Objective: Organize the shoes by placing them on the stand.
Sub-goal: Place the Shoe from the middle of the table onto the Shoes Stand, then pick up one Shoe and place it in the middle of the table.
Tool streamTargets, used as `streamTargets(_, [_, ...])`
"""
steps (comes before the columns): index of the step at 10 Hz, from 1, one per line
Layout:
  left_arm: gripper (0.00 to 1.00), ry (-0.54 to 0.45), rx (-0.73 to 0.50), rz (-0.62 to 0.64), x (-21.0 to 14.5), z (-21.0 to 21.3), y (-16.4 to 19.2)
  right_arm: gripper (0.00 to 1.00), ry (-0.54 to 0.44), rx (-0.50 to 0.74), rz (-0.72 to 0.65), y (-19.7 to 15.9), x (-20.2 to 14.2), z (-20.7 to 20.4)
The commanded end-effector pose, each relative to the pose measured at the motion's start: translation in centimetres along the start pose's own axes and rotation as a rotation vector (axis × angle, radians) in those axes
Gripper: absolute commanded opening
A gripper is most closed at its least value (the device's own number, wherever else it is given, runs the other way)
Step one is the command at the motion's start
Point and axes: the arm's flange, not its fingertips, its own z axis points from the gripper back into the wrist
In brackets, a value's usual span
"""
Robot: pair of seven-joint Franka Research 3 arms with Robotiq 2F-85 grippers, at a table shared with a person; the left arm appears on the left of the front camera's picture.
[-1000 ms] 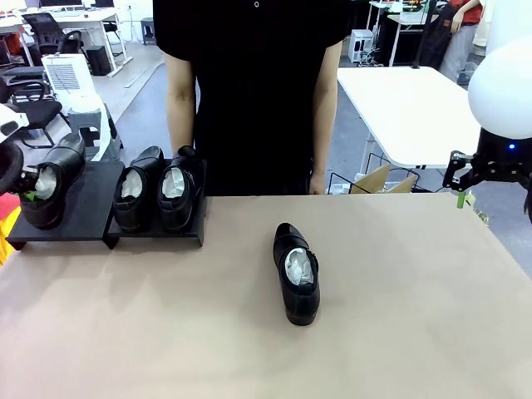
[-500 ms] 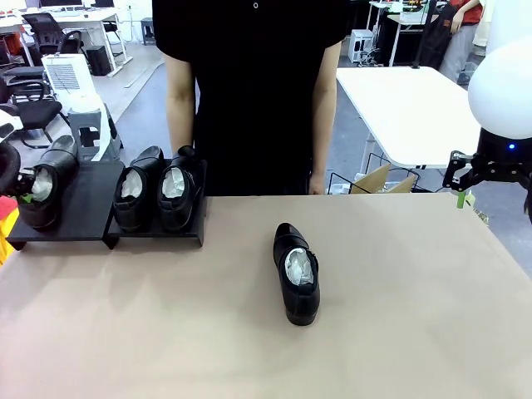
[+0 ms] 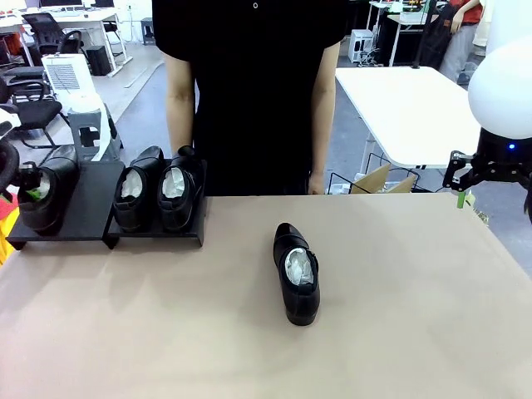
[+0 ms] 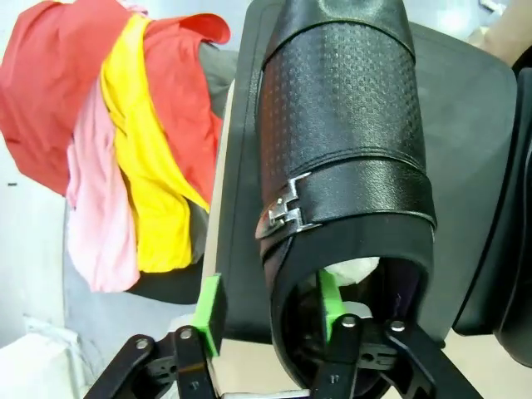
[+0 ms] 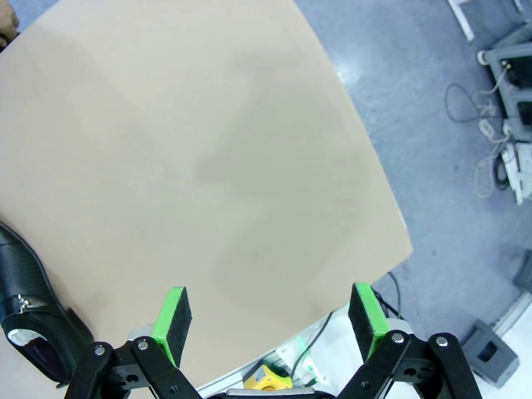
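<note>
I see four black shoes. Three sit on the stand (image 3: 91, 218), which is at the far left corner of the table (image 3: 399, 316). The shoe on the left panel (image 3: 46, 195) lies near the stand's left edge. The pair on the right panel (image 3: 158, 193) sits side by side, the two shoes touching. The fourth shoe (image 3: 297, 273) lies alone on the table near the middle, well apart from the stand, with white paper stuffed inside.

My left gripper (image 4: 270, 312) is at the shoe on the left panel. In the left wrist view its jaws are partly apart. One green finger (image 4: 330, 303) is inside the shoe's opening by the white paper, and the other is outside, just beside the shoe's wall. I cannot tell if the pads press on the wall. Red, yellow and pink cloth (image 4: 125, 141) lies past the stand's edge.

My right gripper (image 5: 270, 320) hangs past the table's right edge, jaws wide apart with nothing between them.

A person (image 3: 249, 91) stands at the far edge.
</note>
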Motion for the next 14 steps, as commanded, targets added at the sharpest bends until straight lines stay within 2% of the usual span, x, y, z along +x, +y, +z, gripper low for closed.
streamTargets(1, [1.0,-0.024,0.026,-0.001,0.4,0.5,0.8,1.0,-0.009,0.002,-0.009,0.0,0.0,0.0])
streamTargets(5, [1.0,-0.023,0.002,-0.017,-0.4,2.1,1.2,1.0,-0.009,0.002,-0.009,0.0,0.0,0.0])
streamTargets(14, [1.0,-0.031,0.013,-0.008,0.4,1.7,0.6,1.0,-0.009,0.002,-0.009,0.0,0.0,0.0])
